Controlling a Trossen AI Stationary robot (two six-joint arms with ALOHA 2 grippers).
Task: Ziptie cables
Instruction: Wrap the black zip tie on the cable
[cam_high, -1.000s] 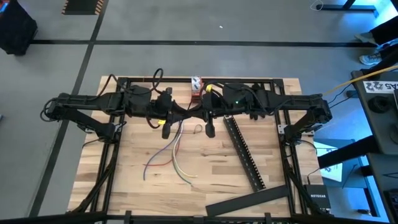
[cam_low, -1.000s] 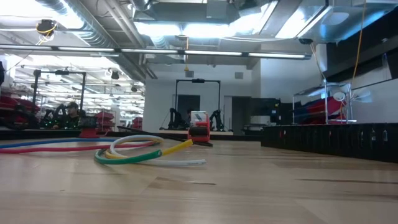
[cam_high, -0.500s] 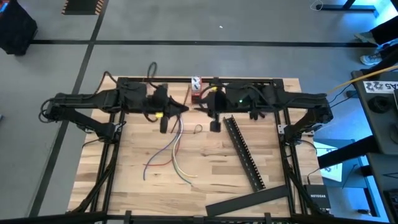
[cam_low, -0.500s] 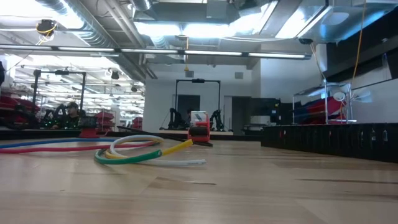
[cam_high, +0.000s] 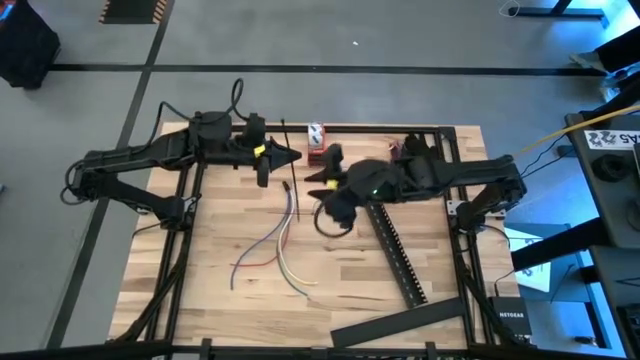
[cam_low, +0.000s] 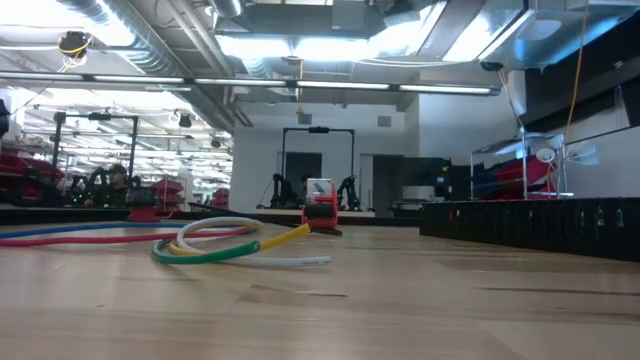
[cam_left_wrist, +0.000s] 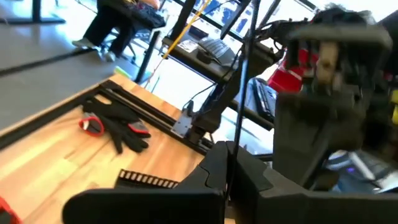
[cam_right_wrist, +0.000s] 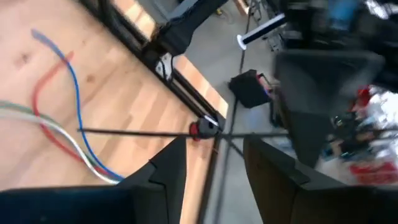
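Left gripper (cam_left_wrist: 227, 177) clamped tight on thin black strip (cam_left_wrist: 241, 99), near table's back edge. Right gripper (cam_right_wrist: 214, 165) parted, empty, beside cables (cam_high: 283, 243).

Blk arms (cam_high: 140, 160), ylw mark, green LED.
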